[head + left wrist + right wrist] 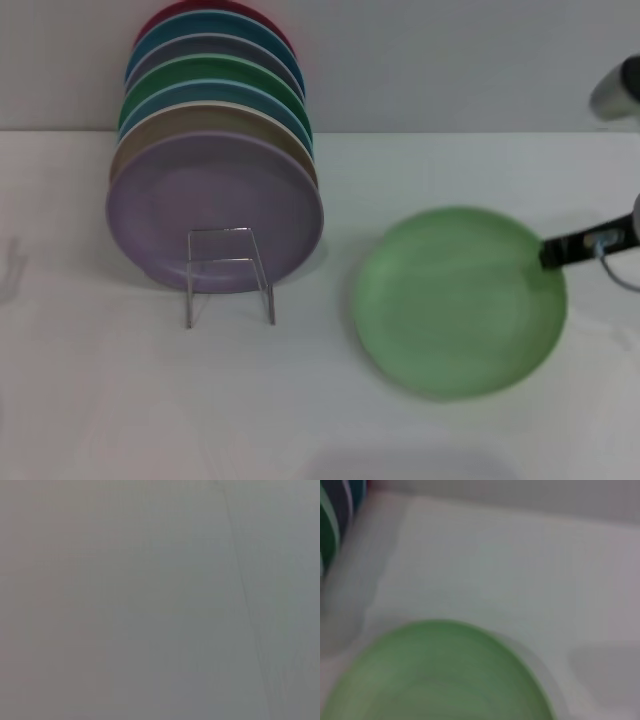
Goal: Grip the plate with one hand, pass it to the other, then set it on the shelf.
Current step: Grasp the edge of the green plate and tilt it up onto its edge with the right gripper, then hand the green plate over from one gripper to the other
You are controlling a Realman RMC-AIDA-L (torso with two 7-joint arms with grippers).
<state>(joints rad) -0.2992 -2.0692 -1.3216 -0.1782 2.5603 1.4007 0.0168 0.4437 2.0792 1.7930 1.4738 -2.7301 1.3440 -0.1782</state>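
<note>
The light mint-green plate (455, 300) lies to the right of the middle of the white table, seen from above in the head view. My right gripper (553, 250) comes in from the right edge and its black fingers clamp the plate's right rim. The plate also fills the near part of the right wrist view (435, 675). The silver wire shelf (230, 275) stands to the left, apart from the plate. My left gripper is out of view; the left wrist view shows only a plain grey surface.
Several coloured plates stand on edge in a row behind the wire shelf, with a lavender plate (215, 205) at the front. A grey wall (450, 60) runs along the back of the table.
</note>
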